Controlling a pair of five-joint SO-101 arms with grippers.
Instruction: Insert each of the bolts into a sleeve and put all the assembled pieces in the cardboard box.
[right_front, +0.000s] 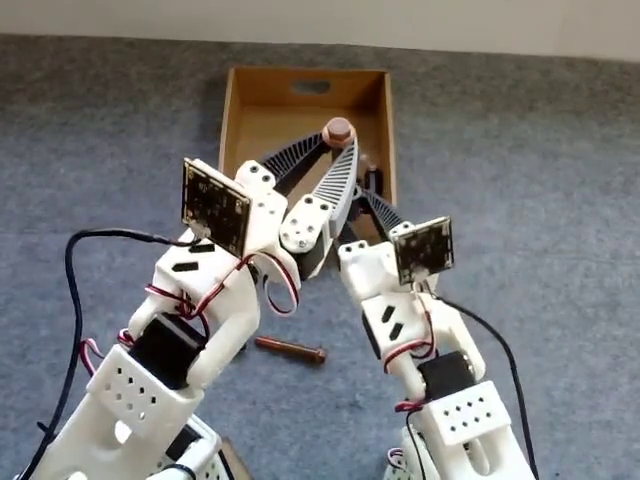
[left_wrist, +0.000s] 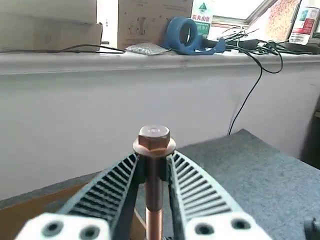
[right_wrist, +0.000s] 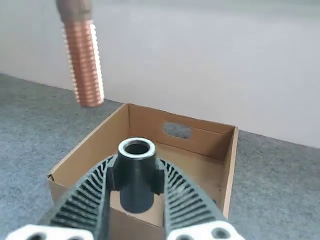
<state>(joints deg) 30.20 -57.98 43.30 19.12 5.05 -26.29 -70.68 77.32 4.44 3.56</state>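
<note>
Left pincer (left_wrist: 155, 160) clamps an upright bolt (left_wrist: 154, 141) below its head; right pincer (right_wrist: 136, 164) grips a sleeve (right_wrist: 135, 187), bore up, over the cardboard box (right_wrist: 202, 137). We note a second bolt (right_front: 290, 348) lying on the desk (right_front: 520, 150).

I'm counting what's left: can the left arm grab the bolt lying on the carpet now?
Probably not: the left gripper is shut on another bolt over the box. The loose bolt lies uncovered between the arms.

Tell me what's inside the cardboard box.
A dark sleeve with a bolt in it lies near its right side. The right claw with the sleeve and the left claw with the bolt, held over the cardboard box, hide the rest.
</note>
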